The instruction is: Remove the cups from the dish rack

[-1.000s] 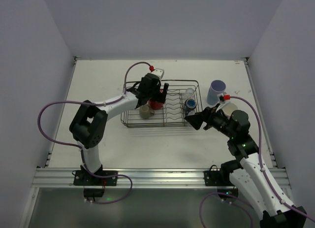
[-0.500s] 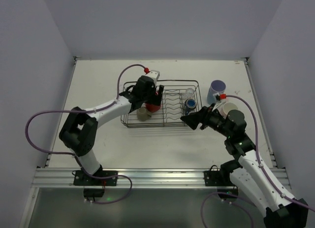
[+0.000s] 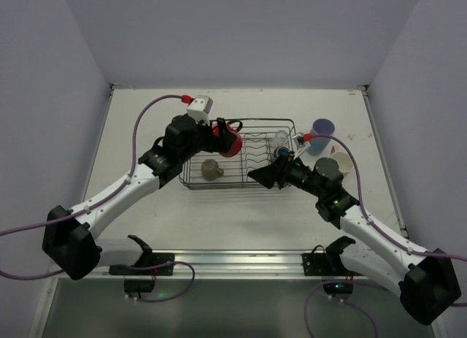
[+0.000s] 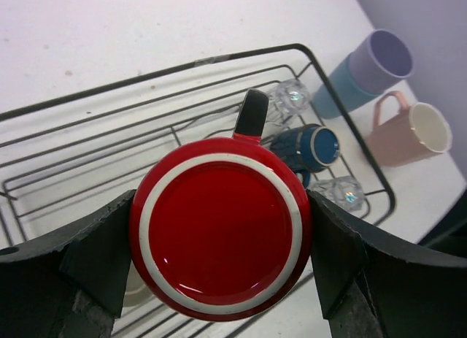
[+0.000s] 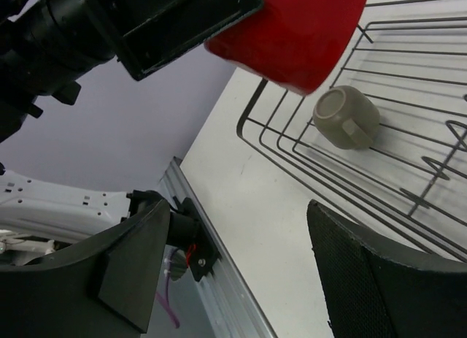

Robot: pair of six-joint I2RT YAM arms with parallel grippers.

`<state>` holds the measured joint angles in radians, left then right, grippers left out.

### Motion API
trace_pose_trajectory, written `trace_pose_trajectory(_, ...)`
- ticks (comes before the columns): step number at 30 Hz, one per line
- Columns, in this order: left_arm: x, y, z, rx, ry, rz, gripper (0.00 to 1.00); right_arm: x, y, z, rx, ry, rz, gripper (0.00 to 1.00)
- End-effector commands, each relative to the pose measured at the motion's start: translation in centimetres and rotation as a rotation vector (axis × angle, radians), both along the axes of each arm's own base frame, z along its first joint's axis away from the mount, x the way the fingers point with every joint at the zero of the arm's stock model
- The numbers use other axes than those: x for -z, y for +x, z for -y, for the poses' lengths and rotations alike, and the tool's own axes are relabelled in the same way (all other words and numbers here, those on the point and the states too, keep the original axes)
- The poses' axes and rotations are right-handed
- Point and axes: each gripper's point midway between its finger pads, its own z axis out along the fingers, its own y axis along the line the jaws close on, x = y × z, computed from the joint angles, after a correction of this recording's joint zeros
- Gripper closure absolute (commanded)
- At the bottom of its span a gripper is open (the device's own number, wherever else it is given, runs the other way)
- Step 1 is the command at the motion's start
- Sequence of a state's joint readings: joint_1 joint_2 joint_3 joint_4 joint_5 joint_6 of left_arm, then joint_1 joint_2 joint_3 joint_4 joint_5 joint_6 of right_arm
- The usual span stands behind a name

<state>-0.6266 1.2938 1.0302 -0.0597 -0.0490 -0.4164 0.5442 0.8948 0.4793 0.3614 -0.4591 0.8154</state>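
Observation:
My left gripper [image 3: 228, 139] is shut on the red handled mug [image 4: 220, 233], held bottom-up above the dark wire dish rack [image 3: 257, 121]; the mug also shows in the top view [image 3: 230, 142] and the right wrist view [image 5: 295, 28]. A small olive-beige cup [image 3: 211, 169] lies in the rack's left part, also in the right wrist view [image 5: 346, 117]. A dark blue cup [image 4: 310, 146] and two clear glasses [image 4: 289, 98] sit at the rack's right end. My right gripper [image 3: 257, 176] is open and empty over the rack's front edge.
A lavender and light-blue tumbler [image 3: 319, 136] and a pink cup [image 3: 340, 163] stand on the table right of the rack; both show in the left wrist view, tumbler [image 4: 371, 70], pink cup [image 4: 411, 136]. The aluminium rail [image 3: 233, 261] runs along the near edge.
My left gripper has lifted the red mug up out of the rack. My right gripper has moved left over the rack's front edge.

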Motion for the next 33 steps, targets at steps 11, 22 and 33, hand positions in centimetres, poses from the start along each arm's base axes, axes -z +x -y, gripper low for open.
trace_pose_trajectory(11, -10.7, -8.6, 2.1, 0.283, -0.602, 0.075, 0.81, -8.2, 1.3, -1.5, 0.033, 0.189, 0.171, 0.23)
trace_pose_trajectory(22, -11.2, -12.0, 1.9, 0.389, -0.812, 0.048, 0.81, -13.0, -1.5, -3.6, -0.086, 0.280, 0.264, 0.33)
trace_pose_trajectory(33, -12.4, -12.7, 0.2, 0.336, -0.875, 0.115, 0.61, -14.3, -3.7, -5.0, -0.177, 0.435, 0.284, 0.75)
